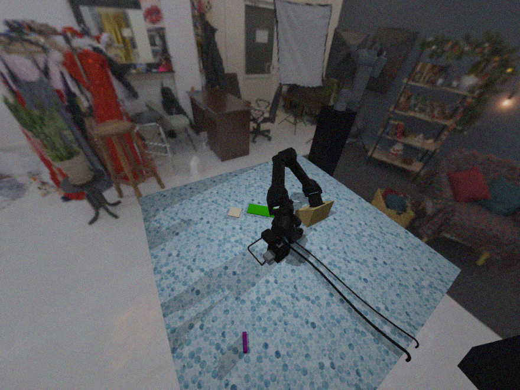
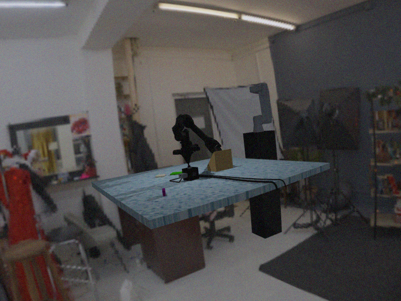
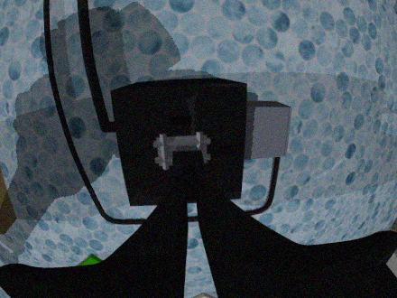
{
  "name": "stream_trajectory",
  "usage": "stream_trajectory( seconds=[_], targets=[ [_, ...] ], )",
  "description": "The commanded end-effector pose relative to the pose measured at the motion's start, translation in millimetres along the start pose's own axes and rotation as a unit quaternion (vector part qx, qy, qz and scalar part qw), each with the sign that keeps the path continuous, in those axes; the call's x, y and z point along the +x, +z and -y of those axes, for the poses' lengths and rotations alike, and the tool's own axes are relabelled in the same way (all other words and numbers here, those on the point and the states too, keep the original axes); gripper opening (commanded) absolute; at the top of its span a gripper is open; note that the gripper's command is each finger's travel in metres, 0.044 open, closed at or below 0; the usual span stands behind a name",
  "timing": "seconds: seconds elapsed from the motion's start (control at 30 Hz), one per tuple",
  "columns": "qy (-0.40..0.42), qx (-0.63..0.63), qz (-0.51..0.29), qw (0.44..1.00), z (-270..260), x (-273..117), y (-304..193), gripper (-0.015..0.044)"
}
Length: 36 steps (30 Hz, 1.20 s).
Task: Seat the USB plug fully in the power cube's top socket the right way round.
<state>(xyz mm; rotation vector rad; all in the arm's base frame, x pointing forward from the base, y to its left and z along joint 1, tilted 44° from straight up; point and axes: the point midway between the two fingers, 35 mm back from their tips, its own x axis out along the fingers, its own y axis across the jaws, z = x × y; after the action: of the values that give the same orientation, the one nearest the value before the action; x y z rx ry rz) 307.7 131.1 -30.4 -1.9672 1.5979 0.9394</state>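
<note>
The black power cube (image 1: 280,253) (image 2: 191,173) (image 3: 135,181) stands on the table. My gripper (image 2: 188,164) (image 3: 190,189) points down over its top and is shut on the USB plug there. The fingers and shadow hide most of the plug, so its turn and depth in the socket cannot be told. A small grey bracket-shaped piece (image 3: 180,143) shows on the cube's top, just beyond the fingertips in the wrist view. A dark slot (image 3: 180,120) lies farther along the same top.
A grey block (image 1: 269,254) (image 2: 183,175) (image 3: 269,131) sticks out from the cube's side. Black cables (image 1: 344,296) (image 3: 86,59) run from the cube area. A tan wedge (image 1: 315,213) (image 2: 222,161), green plate (image 1: 258,210) (image 2: 175,173), cream tile (image 1: 234,212) and purple bar (image 1: 244,342) (image 2: 163,192) are on the table.
</note>
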Motion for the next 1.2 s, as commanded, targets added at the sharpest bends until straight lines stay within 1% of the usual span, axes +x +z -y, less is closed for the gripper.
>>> stream_trajectory(
  seconds=[0.0, 1.17],
  targets=[
    [0.000, 0.000, 0.000, 1.000, 0.0, 0.0, 0.0, 0.0000],
    [0.000, 0.000, 0.000, 1.000, 0.0, -23.0, 0.3, 0.0000]
  ],
)
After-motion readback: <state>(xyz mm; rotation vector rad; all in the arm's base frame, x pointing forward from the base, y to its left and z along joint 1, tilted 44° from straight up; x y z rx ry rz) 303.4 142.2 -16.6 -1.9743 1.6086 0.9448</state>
